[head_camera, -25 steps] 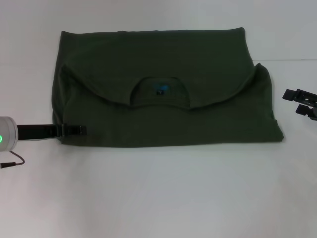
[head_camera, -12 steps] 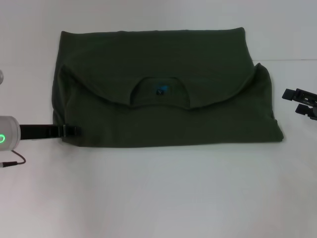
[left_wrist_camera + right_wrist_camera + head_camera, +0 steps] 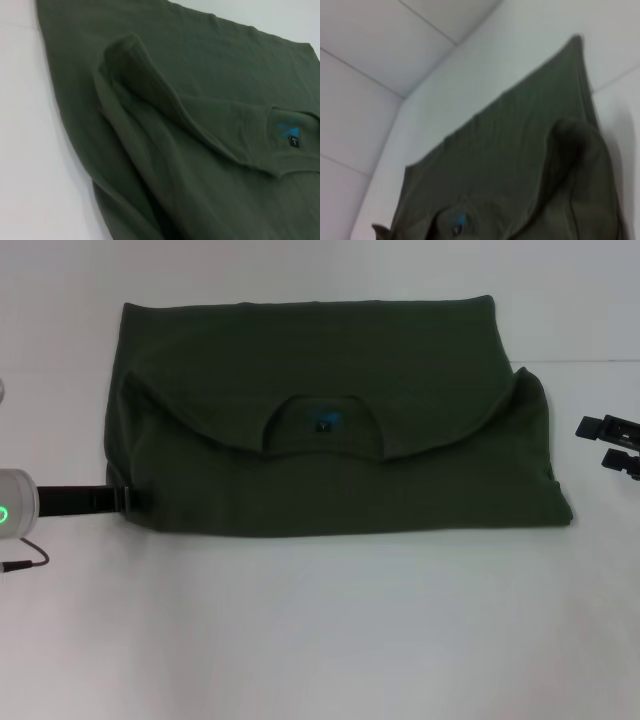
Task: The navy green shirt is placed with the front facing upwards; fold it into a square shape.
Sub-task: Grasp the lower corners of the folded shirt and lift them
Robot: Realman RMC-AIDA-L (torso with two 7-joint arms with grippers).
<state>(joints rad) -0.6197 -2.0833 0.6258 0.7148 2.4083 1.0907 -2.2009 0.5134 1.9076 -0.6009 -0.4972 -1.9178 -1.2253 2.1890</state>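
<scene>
Left gripper at shirt's near-left corner
Left gripper (image 3: 135, 500) touches the navy green shirt (image 3: 330, 460), which lies at its 3 o'clock, long axis 9–3; finger state unclear. Right gripper (image 3: 618, 443) parked apart, apparently open, empty.

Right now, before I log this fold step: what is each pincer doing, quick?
Left pincer: at the navy green shirt's left edge; open or shut cannot be told.
Right pincer: open, holding nothing, off the shirt's right side.

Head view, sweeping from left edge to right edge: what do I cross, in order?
Left gripper at the shirt's left edge → navy green shirt with its collar label mid-way → bare white table → right gripper.
</scene>
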